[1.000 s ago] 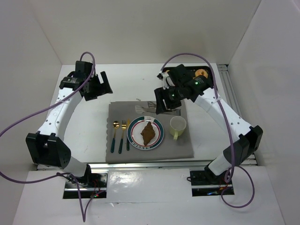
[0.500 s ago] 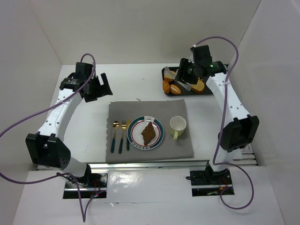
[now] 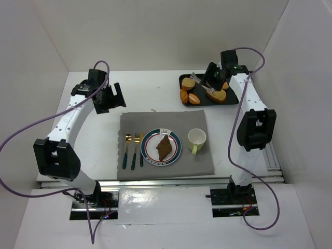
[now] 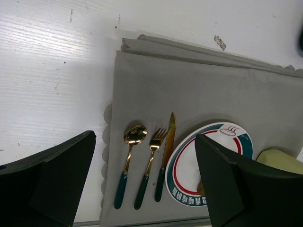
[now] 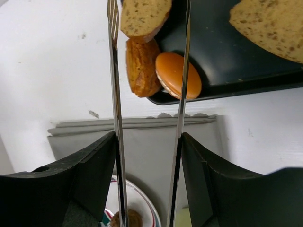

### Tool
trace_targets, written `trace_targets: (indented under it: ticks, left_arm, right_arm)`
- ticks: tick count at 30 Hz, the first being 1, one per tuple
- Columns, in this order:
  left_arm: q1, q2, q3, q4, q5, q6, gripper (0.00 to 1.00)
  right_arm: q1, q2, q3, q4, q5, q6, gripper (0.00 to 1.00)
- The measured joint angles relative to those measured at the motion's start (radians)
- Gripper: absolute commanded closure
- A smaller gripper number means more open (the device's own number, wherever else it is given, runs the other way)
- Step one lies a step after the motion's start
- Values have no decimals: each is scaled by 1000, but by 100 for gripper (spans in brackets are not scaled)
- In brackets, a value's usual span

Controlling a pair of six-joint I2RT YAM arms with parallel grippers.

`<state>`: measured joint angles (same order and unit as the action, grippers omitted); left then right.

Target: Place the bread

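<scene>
Steel tongs (image 5: 115,94), tips cut off at top, sit clamped in the right gripper (image 5: 147,137) above four visible bread pieces (image 5: 178,75) on one black tray (image 5: 227,61); the left gripper (image 4: 145,137) gapes empty.

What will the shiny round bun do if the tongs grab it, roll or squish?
The bun looks smooth and glossy, so the thin metal tongs might slip on it. It is rounded and sits by the rim of the tray, so a nudge could roll it. It looks like bread, likely light and squashable.
</scene>
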<state>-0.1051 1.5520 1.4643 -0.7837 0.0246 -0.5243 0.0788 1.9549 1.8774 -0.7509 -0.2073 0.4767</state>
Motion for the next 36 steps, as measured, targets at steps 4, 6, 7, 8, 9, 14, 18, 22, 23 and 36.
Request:
trace_targets:
  ticks: [4,6,7,8,9,14,18,22,23,36]
  left_arm:
    - [0,20,0,0,0,1,1]
    - [0,24,0,0,0,1,1]
    - [0,25,0,0,0,1,1]
    - [0,26,0,0,1,1,1]
    - [0,28,0,0,2,1,1]
    - [0,30,0,0,-8,1,1]
    - [0,30,0,0,-24,2,1]
    - [0,30,0,0,-38,3,1]
    - [0,30,0,0,-43,3,1]
    - [0,22,0,-1,-80,22,1]
  right_arm:
    - [-15,11,-7,53,-57,50,37]
    - [-32,17,-19,90,-88,77,37]
    - [-43,21,-28,110,-103,93,37]
    - [-54,28,-35,124,-113,107,37]
    - [-63,37,-40,138,-123,118,37]
    - [-87,88,-71,188,-167,169,37]
    - [-84,119,-87,218,-212,196,37]
    - [-83,149,-92,234,-246,211,39]
    - [-81,156,-92,235,-252,215,41]
    - [-77,157,-119,261,-256,242,78]
